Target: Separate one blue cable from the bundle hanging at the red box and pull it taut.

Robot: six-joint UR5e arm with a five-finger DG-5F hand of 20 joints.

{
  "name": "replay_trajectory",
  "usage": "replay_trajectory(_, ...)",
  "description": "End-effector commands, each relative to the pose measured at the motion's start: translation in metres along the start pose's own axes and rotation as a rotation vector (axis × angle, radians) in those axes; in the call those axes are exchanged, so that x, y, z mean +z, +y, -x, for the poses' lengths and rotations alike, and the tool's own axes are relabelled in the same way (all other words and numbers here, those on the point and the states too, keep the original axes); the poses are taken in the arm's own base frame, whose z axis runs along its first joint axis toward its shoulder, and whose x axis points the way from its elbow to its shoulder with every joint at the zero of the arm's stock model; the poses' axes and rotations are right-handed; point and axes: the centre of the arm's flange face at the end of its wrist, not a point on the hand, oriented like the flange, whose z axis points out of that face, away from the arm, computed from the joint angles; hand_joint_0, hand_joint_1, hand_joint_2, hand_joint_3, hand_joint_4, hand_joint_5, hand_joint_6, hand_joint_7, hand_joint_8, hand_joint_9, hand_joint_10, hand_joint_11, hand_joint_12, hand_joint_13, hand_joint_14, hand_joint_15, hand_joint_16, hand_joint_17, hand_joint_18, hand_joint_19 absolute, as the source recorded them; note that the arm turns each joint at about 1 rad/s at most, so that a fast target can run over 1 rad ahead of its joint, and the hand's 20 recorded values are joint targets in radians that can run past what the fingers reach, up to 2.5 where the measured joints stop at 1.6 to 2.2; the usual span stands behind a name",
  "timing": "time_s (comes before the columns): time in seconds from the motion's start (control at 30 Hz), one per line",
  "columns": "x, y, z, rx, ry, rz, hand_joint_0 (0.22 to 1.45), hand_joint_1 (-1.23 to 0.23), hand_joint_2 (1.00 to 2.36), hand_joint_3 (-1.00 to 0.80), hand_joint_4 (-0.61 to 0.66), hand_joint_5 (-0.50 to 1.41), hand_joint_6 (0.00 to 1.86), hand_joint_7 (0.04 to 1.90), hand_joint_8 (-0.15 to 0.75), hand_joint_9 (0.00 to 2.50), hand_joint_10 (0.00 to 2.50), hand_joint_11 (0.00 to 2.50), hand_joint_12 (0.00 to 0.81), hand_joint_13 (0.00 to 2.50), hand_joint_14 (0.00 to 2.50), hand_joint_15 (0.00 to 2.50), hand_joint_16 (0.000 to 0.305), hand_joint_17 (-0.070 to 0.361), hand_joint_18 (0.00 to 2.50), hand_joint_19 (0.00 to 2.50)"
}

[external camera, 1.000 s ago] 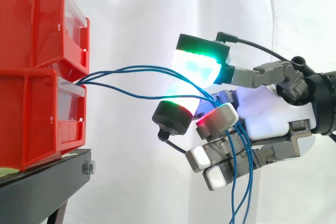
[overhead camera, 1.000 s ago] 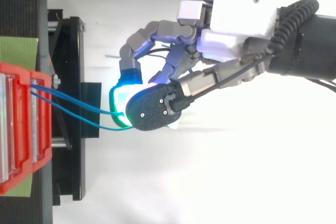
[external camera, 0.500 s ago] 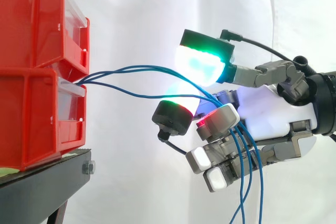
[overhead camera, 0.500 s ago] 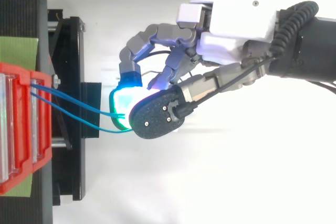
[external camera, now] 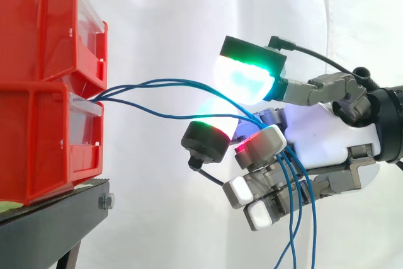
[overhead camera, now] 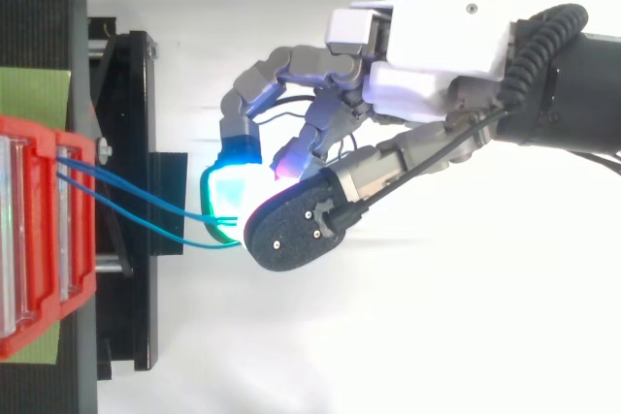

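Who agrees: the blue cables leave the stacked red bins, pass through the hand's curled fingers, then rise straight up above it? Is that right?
Not quite. In the side view the blue cables leave the red bins, pass through the curled fingers of the hand, then hang down below it, not up.

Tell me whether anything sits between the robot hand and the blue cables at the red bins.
Nothing visible does. The blue cables run freely from the red bins to the robot hand, whose curled fingers hold them; their loose ends hang below it.
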Motion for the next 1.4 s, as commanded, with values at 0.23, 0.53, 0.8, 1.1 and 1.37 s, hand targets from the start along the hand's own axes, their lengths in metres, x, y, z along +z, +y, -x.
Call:
replay_trajectory(0.23,-0.0001,-0.0006,-0.0005,-0.002,-0.001,-0.001,0.56,-0.73,1.0,-0.5,0.11,-0.21,0.9,0.88,0.345,1.14,0.01,1.17,0.393,0.88,0.02,0.64,0.055,0.125,0.73,0.6)
replay_trajectory(0.53,-0.0001,-0.0008,-0.0017,-0.002,0.001,-0.001,0.72,-0.83,1.01,-0.4,0.02,-0.21,0.92,0.98,0.327,1.12,0.02,1.18,0.378,0.87,0.02,0.62,0.053,0.119,0.73,0.57)
replay_trajectory(0.8,-0.0001,-0.0008,-0.0017,0.0,0.001,-0.001,0.57,-0.71,1.0,-0.5,0.1,-0.21,0.93,0.9,0.339,1.12,0.01,1.17,0.38,0.87,0.02,0.63,0.054,0.12,0.74,0.59)
replay_trajectory(1.1,-0.0001,-0.0005,0.0006,-0.002,-0.002,-0.001,0.56,-0.57,1.0,-0.5,0.11,-0.2,0.91,0.91,0.344,1.14,0.01,1.17,0.393,0.87,0.02,0.64,0.055,0.123,0.72,0.63)
replay_trajectory(1.37,-0.0001,-0.0006,-0.0005,-0.002,-0.001,-0.001,0.67,-0.76,1.01,-0.31,0.04,-0.2,0.93,1.02,0.331,1.11,0.02,1.16,0.384,0.86,0.02,0.63,0.053,0.119,0.72,0.6)
